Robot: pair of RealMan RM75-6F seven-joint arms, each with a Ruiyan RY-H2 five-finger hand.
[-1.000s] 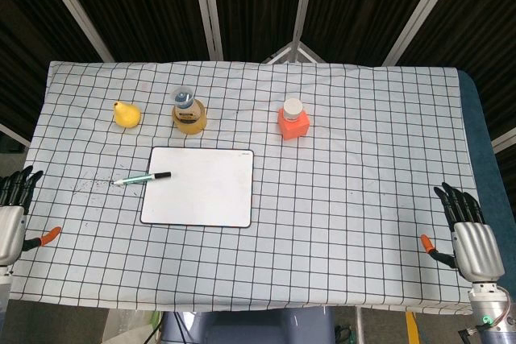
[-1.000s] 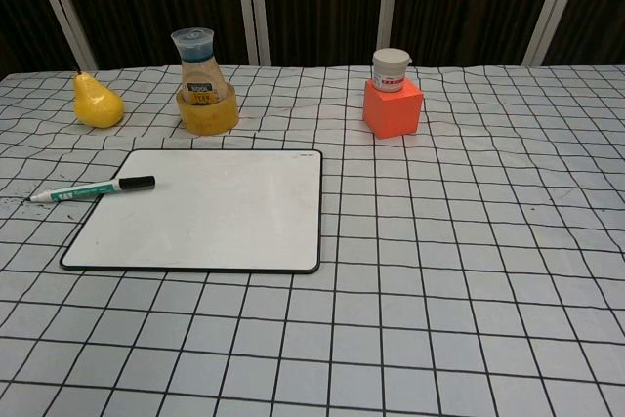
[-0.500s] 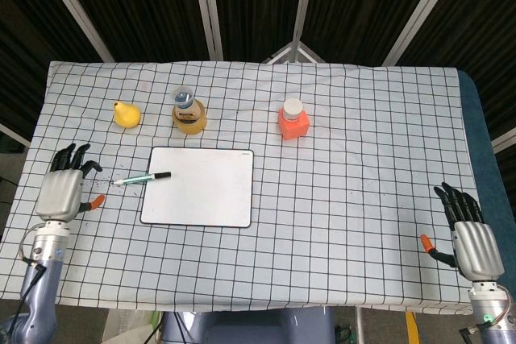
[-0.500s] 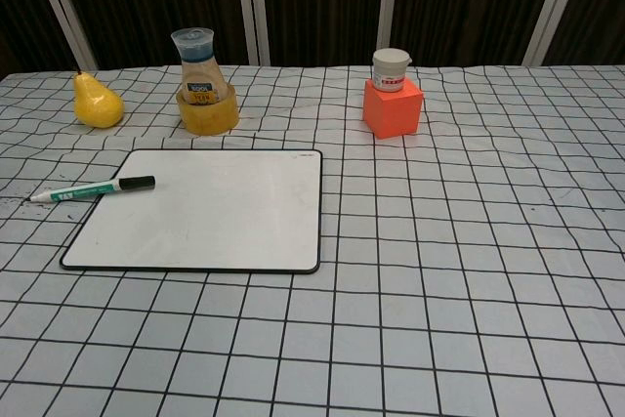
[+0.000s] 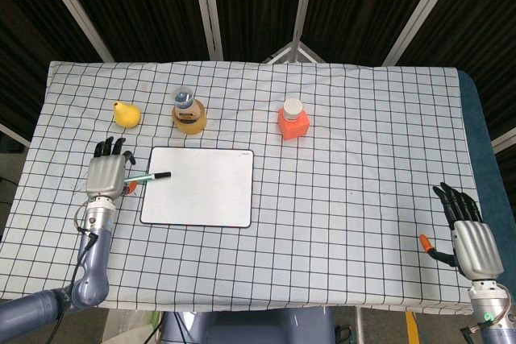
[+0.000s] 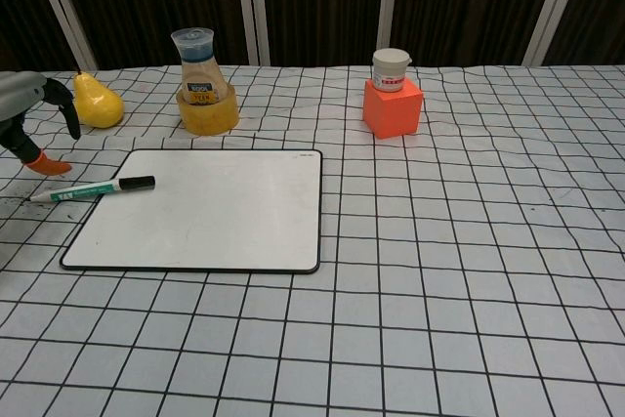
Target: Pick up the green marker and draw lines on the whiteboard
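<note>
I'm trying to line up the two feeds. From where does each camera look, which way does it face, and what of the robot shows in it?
Head view: high above the near edge, looking steeply down on the table; the left hand by the marker, and the right hand at the near right corner.
Chest view: low at the near edge, looking down at a slant across the table; only part of the left hand at the left border.
Both show the whiteboard, marker, pear, bottle, and orange block with a jar on it.

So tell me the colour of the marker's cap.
Black. The marker has a black cap at its right end, resting on the whiteboard; the chest view shows it best.
</note>
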